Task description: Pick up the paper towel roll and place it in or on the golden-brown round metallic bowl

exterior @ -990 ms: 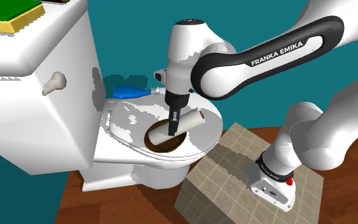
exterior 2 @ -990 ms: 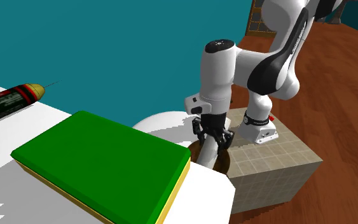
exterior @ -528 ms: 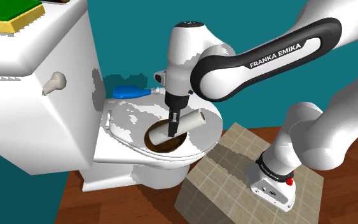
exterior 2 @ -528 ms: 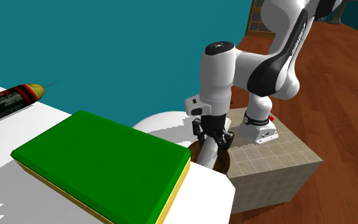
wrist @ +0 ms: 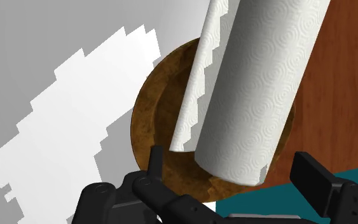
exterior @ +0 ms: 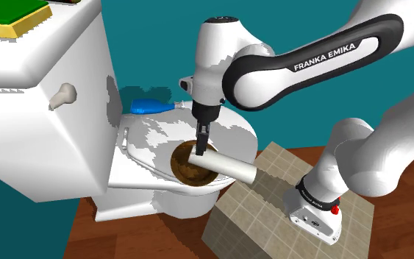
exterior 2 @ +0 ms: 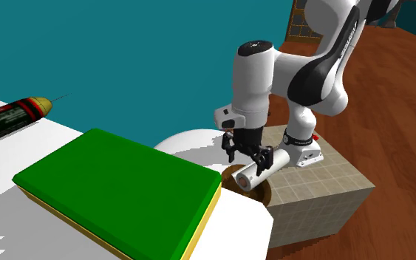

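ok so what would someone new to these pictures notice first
Likely the white paper towel roll lying across the rim of the golden-brown bowl, which sits on the lid of a white toilet. Just above the roll's end the black jaws stand open, clear of it, on the big white arm reaching in from the shoulder view's right. A green-topped block on the tank looms in the second exterior view's foreground.

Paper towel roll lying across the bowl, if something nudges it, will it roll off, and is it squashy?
Likely to roll: the paper towel roll is a cylinder lying on its side across the bowl, one end sticking past the rim. Probably soft and light, judging by its embossed paper layers. Its loose sheet edge may flap or unwind.
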### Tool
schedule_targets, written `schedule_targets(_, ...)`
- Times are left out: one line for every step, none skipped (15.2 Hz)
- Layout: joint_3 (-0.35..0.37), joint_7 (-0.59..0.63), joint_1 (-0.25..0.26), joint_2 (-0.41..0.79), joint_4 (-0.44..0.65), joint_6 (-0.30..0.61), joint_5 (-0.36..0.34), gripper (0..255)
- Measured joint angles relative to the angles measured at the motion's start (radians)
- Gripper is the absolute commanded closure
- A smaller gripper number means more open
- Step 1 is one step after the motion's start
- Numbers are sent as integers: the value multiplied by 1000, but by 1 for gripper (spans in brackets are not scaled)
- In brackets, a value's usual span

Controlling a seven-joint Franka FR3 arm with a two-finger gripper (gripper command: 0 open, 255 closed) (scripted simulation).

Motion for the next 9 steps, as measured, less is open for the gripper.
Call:
schedule_targets(-3, -1, -1, -14, 14, -28, -1, 0)
schedule_targets(-4, 2, -1, -24, 36, -60, -2, 0)
schedule_targets(-4, 4, -1, -30, 48, -77, -2, 0)
schedule_targets(-6, 2, -2, -30, 53, -83, -3, 0)
schedule_targets(-6, 2, -2, -30, 57, -88, -3, 0)
schedule_targets(-7, 1, -3, -32, 58, -91, -3, 0)
schedule_targets(-7, 1, -3, -32, 59, -92, -4, 0)
schedule_targets(-7, 0, -3, -32, 59, -93, -4, 0)
schedule_targets(-8, 0, -3, -33, 59, -93, -4, 0)
